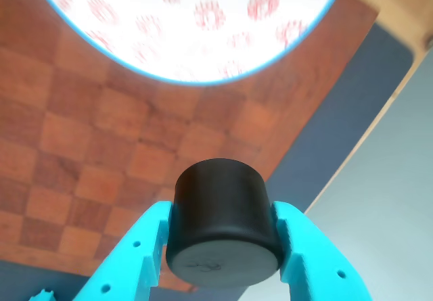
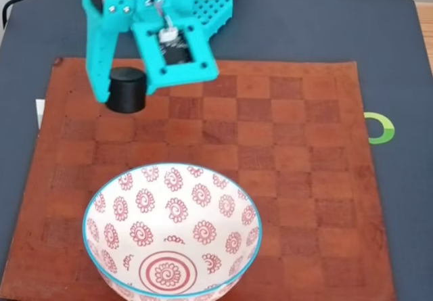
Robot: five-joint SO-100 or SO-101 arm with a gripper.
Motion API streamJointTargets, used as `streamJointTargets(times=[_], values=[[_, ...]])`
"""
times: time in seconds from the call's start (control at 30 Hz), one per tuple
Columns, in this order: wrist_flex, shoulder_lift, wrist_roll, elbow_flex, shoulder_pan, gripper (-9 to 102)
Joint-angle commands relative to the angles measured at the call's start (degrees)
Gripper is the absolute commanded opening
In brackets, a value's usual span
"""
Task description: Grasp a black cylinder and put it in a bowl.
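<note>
Where fixed-view bowl (image 2: 108,199) whole, wrist-cropped.

No readable text, nos. or brand names anywhere. Only sign: a green ring logo (image 2: 380,128), partly seen, on the dark mat (image 2: 399,57) at right edge of checkered board, fixed view.

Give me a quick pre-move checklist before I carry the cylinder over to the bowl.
1. Grip: black cylinder sits between both teal jaws of the gripper in the wrist view: ok.
2. Cylinder off the checkered board: ok.
3. Bowl upright, with nothing inside it: ok.
4. Path from cylinder to bowl across the board free of objects: ok.
5. Cylinder over the bowl yet: not ok, it lies short of the blue rim.
</note>
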Motion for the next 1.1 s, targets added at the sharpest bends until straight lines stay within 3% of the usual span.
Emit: streamJointTargets(times=[0.0,0.5,1.07], values=[[-0.62,0.44,0.44,-5.80,-1.93,14],[-7.56,-5.01,5.01,-7.56,-6.50,14],[-6.77,-24.96,6.06,-28.13,-6.33,14]])
